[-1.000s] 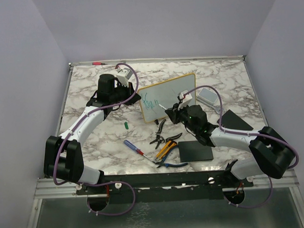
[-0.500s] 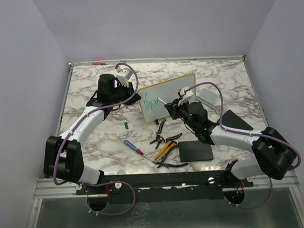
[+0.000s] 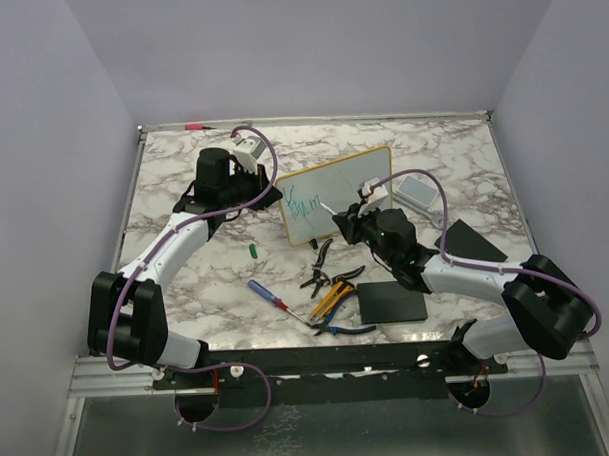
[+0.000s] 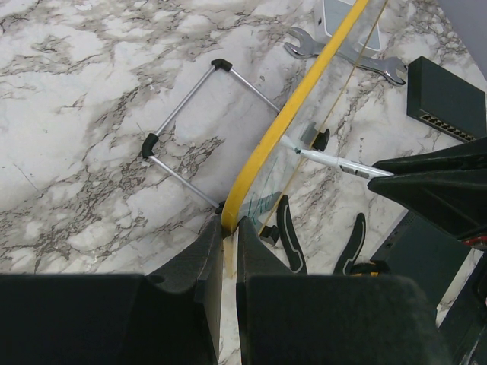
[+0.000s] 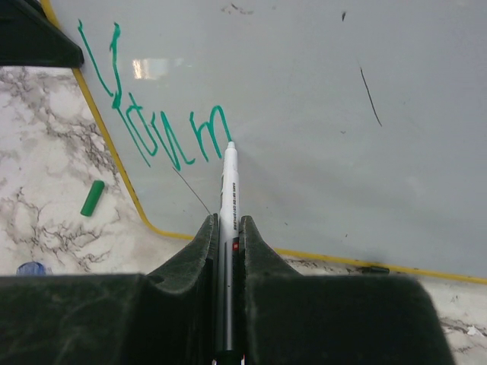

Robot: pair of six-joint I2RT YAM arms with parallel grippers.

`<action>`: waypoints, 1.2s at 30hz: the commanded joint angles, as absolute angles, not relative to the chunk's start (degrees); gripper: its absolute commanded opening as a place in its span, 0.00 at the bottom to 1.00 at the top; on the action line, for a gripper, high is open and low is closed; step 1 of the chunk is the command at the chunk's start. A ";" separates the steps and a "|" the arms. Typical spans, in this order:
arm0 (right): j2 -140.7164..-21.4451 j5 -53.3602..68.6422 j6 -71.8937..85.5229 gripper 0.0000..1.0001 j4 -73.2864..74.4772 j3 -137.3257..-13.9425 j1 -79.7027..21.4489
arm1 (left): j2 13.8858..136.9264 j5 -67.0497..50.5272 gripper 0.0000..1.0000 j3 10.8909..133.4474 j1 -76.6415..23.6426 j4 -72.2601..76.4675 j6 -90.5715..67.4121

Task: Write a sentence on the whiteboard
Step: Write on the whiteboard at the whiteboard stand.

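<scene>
The whiteboard (image 3: 343, 192) with a yellow frame stands tilted at mid-table. My left gripper (image 3: 273, 197) is shut on its left edge, seen as the yellow frame (image 4: 293, 114) between the jaws. My right gripper (image 3: 346, 223) is shut on a white marker (image 5: 227, 205) whose tip touches the board (image 5: 342, 114) just right of the teal-green sentence (image 5: 160, 129). The sentence (image 3: 304, 202) covers only the board's left part.
A green marker cap (image 3: 253, 250) lies left of the board. Pliers (image 3: 321, 252), a screwdriver (image 3: 267, 293) and cutters (image 3: 337, 305) lie in front. A black pad (image 3: 391, 303), another black block (image 3: 475, 240) and a grey-blue block (image 3: 417, 191) sit at the right. A wrench (image 4: 346, 57) lies to the right of the board.
The right gripper with the marker moved slightly up and back down on the board, adding strokes to the scrawl. The left arm has not moved.
</scene>
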State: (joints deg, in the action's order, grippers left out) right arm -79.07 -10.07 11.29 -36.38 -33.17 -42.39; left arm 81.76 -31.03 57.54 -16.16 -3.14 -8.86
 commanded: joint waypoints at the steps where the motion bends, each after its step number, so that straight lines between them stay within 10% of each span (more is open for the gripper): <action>1: -79.35 -11.02 12.93 0.01 -35.64 -30.77 -42.31 | 80.35 -30.31 0.04 58.18 -16.35 -3.34 -7.96; 36: -78.31 -13.88 8.14 0.01 -36.98 -35.85 -42.06 | 80.66 -30.23 0.04 58.10 -16.35 -3.37 -7.88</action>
State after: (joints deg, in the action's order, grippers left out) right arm -76.95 -12.84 9.89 -35.16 -33.50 -42.37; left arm 81.73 -31.05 57.56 -16.16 -3.14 -8.86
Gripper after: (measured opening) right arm 0.109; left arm 0.092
